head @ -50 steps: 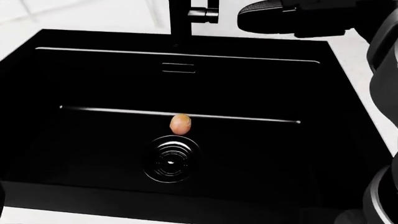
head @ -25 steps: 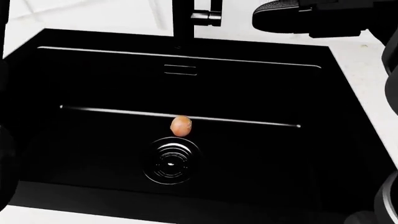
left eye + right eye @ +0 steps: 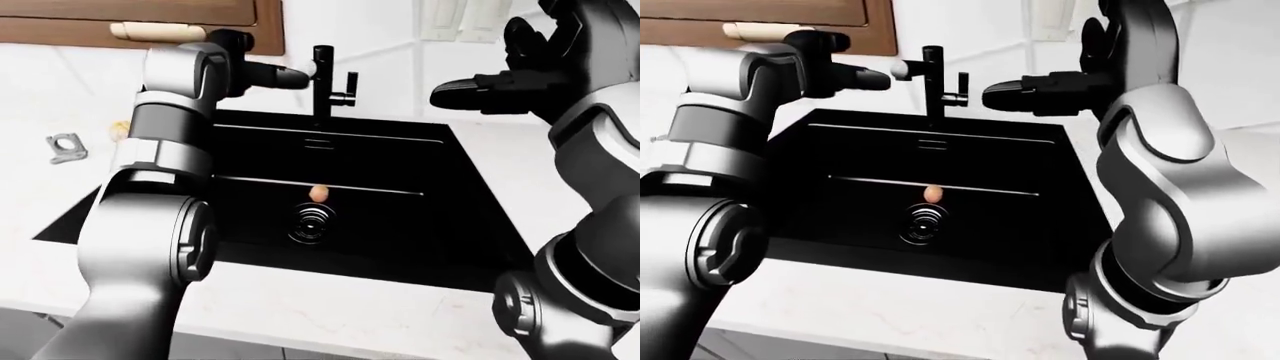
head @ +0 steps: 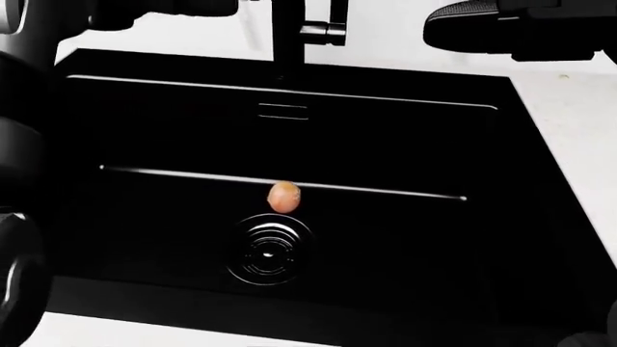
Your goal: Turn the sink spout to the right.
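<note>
Black sink [image 3: 470, 187] set in white counter [image 3: 330, 311]. Black faucet [image 3: 322, 82] stands upright at the basin's top edge, centre, side lever [image 3: 350, 84] on its right. Left hand [image 3: 270, 75] reaches in from the left at the faucet's top; dark fingertips just left of the pale spout, short of the post, fingers extended and not wrapped round it. Right hand [image 3: 500, 90] hovers right of the faucet, apart from it, above the counter; whether its fingers are spread or closed, cannot tell. Clear gap between lever and right hand. Small orange object [image 4: 283, 196] lies in the basin just above the round drain [image 4: 269, 249]. Metal bracket [image 3: 66, 147] on the counter far left, well apart.
</note>
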